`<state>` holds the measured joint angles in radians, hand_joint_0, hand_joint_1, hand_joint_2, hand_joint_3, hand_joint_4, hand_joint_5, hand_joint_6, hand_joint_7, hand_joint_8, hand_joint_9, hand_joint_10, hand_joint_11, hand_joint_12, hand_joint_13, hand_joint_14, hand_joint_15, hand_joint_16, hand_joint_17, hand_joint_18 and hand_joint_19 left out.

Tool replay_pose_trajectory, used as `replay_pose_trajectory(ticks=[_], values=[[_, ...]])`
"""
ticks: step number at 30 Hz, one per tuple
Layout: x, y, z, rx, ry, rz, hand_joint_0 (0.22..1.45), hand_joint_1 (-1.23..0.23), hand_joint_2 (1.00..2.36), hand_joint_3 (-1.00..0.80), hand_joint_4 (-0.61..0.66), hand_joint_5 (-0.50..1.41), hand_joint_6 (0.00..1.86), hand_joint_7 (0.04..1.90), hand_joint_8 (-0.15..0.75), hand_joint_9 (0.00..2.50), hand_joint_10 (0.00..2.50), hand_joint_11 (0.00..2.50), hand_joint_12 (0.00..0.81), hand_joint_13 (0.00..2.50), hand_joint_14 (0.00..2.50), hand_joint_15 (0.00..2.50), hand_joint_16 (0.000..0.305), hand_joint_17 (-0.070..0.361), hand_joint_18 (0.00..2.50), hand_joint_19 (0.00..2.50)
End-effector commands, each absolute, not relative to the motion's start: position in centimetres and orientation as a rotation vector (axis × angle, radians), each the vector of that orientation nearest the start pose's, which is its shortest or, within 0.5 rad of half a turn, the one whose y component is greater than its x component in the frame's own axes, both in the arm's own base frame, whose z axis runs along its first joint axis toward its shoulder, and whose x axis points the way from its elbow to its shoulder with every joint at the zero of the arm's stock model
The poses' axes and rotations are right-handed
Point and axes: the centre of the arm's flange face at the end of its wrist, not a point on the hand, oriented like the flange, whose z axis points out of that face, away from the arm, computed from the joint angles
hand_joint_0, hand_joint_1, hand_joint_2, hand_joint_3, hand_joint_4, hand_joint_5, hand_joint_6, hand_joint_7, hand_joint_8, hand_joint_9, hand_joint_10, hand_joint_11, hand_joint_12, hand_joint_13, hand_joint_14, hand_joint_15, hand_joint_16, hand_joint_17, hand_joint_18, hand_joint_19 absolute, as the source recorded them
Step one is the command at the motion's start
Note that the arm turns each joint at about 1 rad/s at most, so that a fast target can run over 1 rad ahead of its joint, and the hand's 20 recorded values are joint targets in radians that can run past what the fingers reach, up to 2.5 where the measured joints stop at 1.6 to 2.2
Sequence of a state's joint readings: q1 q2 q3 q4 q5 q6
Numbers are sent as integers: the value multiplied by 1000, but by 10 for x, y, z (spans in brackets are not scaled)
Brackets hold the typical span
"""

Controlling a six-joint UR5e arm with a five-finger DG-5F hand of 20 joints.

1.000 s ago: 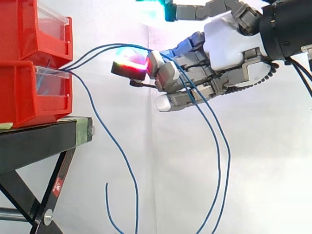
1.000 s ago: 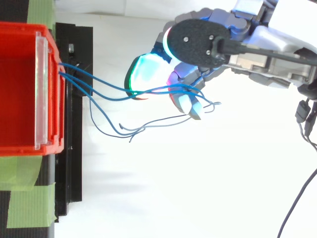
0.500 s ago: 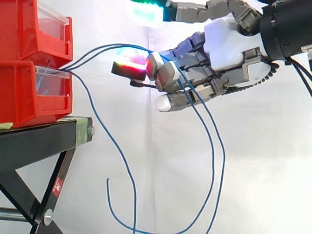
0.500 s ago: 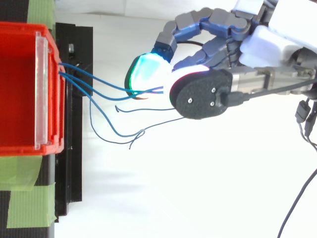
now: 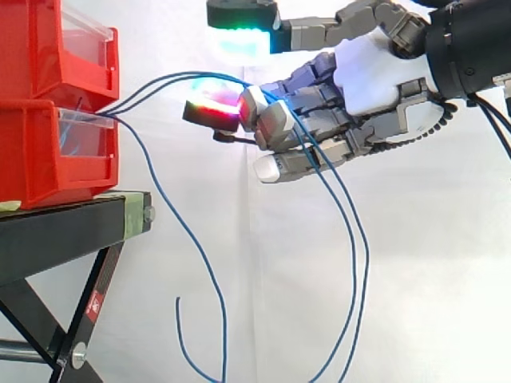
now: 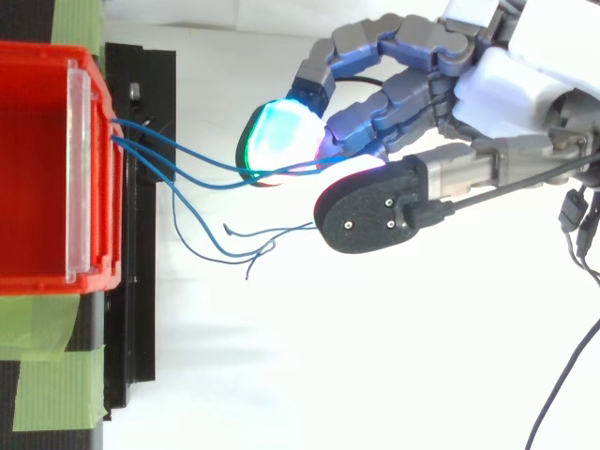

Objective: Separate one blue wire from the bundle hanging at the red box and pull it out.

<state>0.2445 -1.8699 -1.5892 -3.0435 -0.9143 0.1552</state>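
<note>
Hand (image 5: 375,72) – two blue wires (image 5: 168,78) draped over fingers, thumb wide above. Wires run twd 9 o'clock into red box (image 5: 48,152) — pull twd 3.

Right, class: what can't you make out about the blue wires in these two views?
1. Lowest loops of the blue wires: side view, cut off by the bottom edge.
2. How many wires the hand carries: top view, the hand itself covers that stretch.
3. Where the wires are fixed: side view, the wall of the lower red bin hides it.
</note>
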Motion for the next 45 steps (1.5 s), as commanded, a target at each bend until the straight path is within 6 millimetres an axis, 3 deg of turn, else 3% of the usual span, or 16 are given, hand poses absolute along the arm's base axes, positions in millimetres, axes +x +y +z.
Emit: replay_pose_trajectory(ticks=[1,17,21,22,23,26,28,32,35,41,45], values=[[584,-54,332,1539,976,843,625,-917,1010,-371,186,-227,877,830,295,886,11,1447,373,1003,13,1503,50,113,723,506],[584,-54,332,1538,976,845,658,-821,1020,-141,154,-216,893,817,290,941,10,1406,365,1049,11,1481,48,108,743,540],[584,-54,332,1539,977,844,644,-774,1000,-62,197,-206,913,758,355,998,2,1370,434,1100,1,1474,58,129,829,511],[584,-55,332,1538,975,843,597,-714,1164,-89,209,-204,914,750,368,1011,0,1358,459,1109,31,1445,60,136,849,508],[584,-55,332,1538,975,843,578,-680,1240,-103,208,-203,915,749,373,1015,0,1348,462,1106,57,1435,61,137,856,504],[584,-54,332,1538,976,845,545,-608,1375,-113,205,-200,917,754,387,1024,0,1336,473,1101,87,1405,62,140,865,507],[584,-54,332,1538,977,844,505,-515,1572,-153,209,-193,916,757,395,1039,1,1321,484,1100,121,1383,64,144,874,511],[584,-54,332,1538,977,844,463,-414,1800,-207,210,-188,915,774,402,1048,2,1301,501,1097,163,1350,66,148,884,511],[584,-54,332,1538,977,844,450,-371,1870,-230,212,-186,914,783,404,1053,1,1301,506,1096,185,1345,66,149,886,509],[584,-54,332,1538,977,844,444,-366,1870,-238,216,-184,913,771,407,1059,1,1302,508,1097,196,1326,67,152,890,507],[584,-54,332,1538,977,844,446,-427,1737,-259,220,-185,909,784,417,1061,0,1307,522,1094,230,1321,69,155,897,503]])
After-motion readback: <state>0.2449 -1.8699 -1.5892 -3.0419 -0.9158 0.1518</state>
